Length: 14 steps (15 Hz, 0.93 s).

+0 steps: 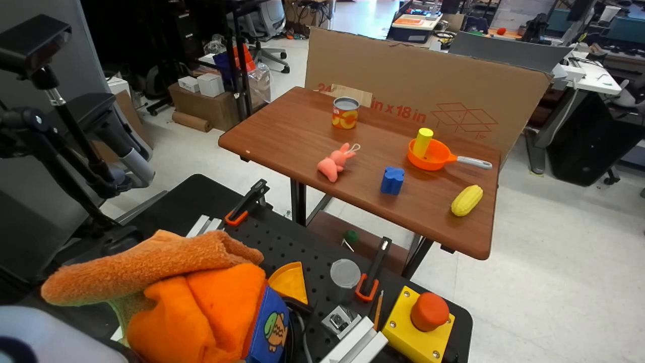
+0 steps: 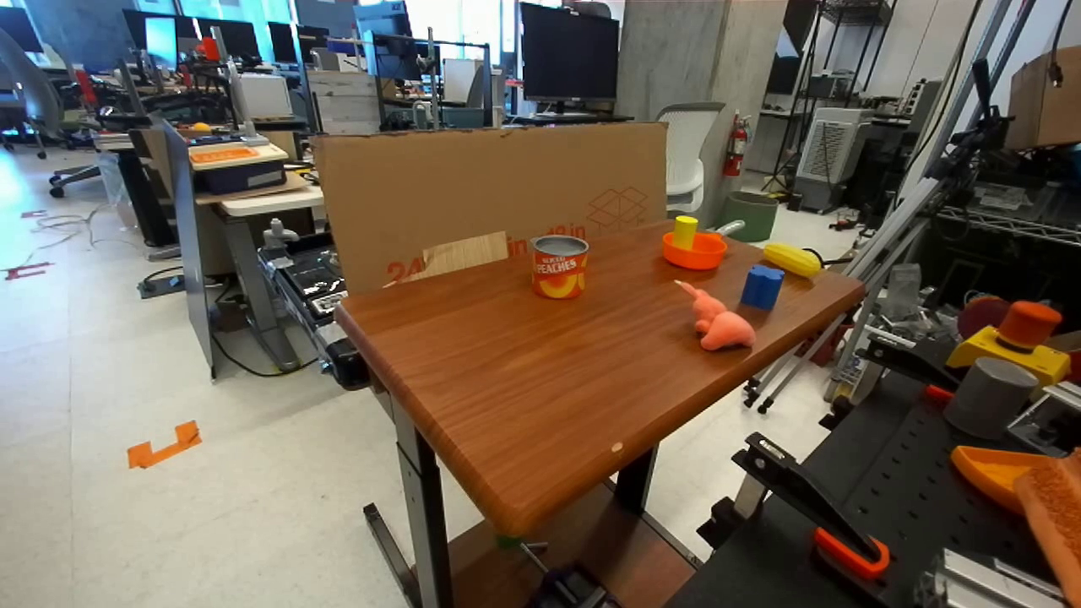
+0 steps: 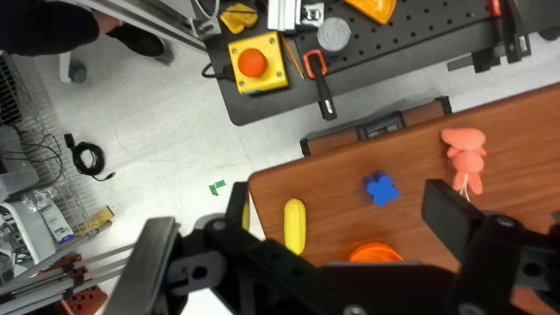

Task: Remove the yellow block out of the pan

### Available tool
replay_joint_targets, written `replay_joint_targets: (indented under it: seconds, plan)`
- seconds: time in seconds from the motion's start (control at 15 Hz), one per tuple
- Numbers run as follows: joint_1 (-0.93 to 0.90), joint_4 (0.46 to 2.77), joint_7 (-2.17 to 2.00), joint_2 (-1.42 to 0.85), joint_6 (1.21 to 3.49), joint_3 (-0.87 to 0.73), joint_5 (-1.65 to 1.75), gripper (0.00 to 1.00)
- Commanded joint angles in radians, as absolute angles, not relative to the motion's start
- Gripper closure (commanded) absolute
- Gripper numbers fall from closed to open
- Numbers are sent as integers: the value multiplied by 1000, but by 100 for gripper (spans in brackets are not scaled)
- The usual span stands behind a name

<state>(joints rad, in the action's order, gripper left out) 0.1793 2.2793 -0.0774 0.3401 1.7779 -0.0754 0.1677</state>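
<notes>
Gripper (image 3: pixel 339 194) jaws spread wide, nothing held; pan (image 3: pixel 375 253) well apart beyond it, part-hidden behind its body. Yellow block (image 1: pixel 423 143) stands off-centre inside the pan, top above the rim, in both exterior views. Best, I judge: centre over block, descend straight, pinch its exposed top without pressing the rim, lift plumb before carrying clear.

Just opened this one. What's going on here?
Nothing is being handled at this moment. The gripper is open and holds nothing, with part of the table below it in the wrist view. The job is to take the yellow block out of the orange pan, and both exterior views show it in there, so that isn't done. Also on the table are a blue block, a yellow corn-like piece, a pink toy and a peach can.
</notes>
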Motion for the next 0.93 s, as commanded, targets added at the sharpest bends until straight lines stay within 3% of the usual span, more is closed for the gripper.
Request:
replay_joint_targets:
  seconds: [0.0, 0.87]
  plan:
    - [150, 2084, -98, 85, 1861, -102, 54, 0]
    - [146, 1822, -100, -414, 2235, -80, -141, 0]
